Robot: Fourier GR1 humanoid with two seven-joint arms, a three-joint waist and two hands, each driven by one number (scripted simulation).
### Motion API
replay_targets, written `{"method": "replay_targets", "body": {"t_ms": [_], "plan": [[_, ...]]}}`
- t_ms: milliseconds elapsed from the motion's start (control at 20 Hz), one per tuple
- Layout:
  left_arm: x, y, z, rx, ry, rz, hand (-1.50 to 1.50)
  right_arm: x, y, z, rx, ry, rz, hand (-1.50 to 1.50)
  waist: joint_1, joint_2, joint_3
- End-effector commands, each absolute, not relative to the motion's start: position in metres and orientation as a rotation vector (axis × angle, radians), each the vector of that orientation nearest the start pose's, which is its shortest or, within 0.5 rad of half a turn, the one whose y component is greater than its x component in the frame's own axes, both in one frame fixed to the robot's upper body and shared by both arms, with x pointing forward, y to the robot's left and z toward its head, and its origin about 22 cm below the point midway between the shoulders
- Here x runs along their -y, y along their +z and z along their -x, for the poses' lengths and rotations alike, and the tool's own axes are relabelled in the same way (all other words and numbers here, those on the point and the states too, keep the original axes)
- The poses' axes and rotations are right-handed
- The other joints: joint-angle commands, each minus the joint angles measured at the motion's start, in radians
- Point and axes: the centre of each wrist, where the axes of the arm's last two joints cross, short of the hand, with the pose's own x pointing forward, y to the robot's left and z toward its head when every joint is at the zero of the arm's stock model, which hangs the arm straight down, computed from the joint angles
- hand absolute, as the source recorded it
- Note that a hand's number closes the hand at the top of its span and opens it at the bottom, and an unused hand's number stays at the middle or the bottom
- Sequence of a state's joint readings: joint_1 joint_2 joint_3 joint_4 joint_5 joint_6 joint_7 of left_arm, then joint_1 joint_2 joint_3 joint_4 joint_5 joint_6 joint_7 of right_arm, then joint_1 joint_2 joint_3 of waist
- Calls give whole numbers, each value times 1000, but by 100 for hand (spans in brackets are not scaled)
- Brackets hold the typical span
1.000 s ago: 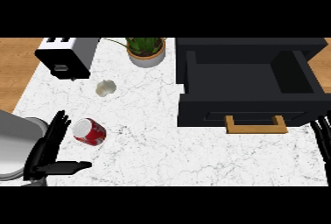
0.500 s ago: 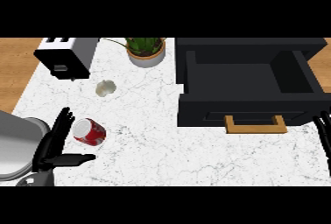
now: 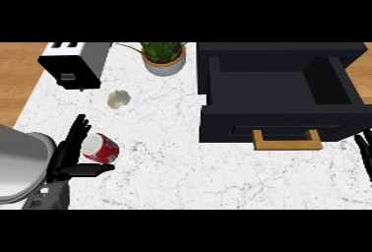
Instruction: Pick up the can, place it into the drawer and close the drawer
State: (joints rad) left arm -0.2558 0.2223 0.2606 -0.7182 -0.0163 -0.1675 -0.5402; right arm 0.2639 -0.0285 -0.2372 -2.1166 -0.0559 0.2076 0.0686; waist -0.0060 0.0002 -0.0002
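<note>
1. I'm looking steeply down on a white marbled desk point(image 3: 174, 162), with wooden floor showing past its left and right edges.
2. At the far left, my left hand point(image 3: 67, 156) sits beside the can point(image 3: 100, 148). The fingers point(image 3: 76, 134) run straight up along the can's left side and the thumb point(image 3: 88, 170) pokes out just beneath it. They bracket the can without curling round it; I can't quite tell whether they touch.
3. The red can lies tilted on the desk, its pale end turned toward the hand.
4. Behind it stands a black and white toaster point(image 3: 75, 63) at the back left corner, and a small pale object point(image 3: 118, 99) rests on the desk between toaster and can.
5. A potted plant point(image 3: 163, 56) sits at the back, near the middle.
6. To the right, the black drawer point(image 3: 280, 93) is pulled open, its wooden handle point(image 3: 286, 140) facing me, well apart from the can.
7. At the right edge, only the dark fingertips of my right hand point(image 3: 365, 155) show, straight and relaxed.
</note>
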Motion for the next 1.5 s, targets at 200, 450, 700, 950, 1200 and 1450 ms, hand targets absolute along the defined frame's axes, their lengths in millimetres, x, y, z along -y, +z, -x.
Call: {"method": "replay_targets", "body": {"t_ms": [200, 450, 700, 950, 1200, 1450], "plan": [[-332, -119, -267, 1530, -38, -92, -150, 297, 109, -143, 1806, 4, 172, -150, -4, 1, 0], [-328, -106, -278, 1526, -53, -37, -150, 294, 86, -156, 1798, 12, 157, -150, 0, 0, 0], [-309, -117, -275, 1530, -75, -21, -150, 305, 96, -138, 1801, 19, 154, -150, -2, 0, 0], [-302, -90, -305, 1571, -63, 26, 150, 302, 77, -153, 1836, -16, 168, -150, -1, 0, 0], [-282, -92, -300, 1575, -37, 101, 150, 298, 89, -143, 1790, 0, 151, -150, 2, -2, 0], [-277, -84, -302, 1635, -39, 141, 150, 288, 85, -145, 1806, -2, 159, -150, 1, -1, 0]]}}
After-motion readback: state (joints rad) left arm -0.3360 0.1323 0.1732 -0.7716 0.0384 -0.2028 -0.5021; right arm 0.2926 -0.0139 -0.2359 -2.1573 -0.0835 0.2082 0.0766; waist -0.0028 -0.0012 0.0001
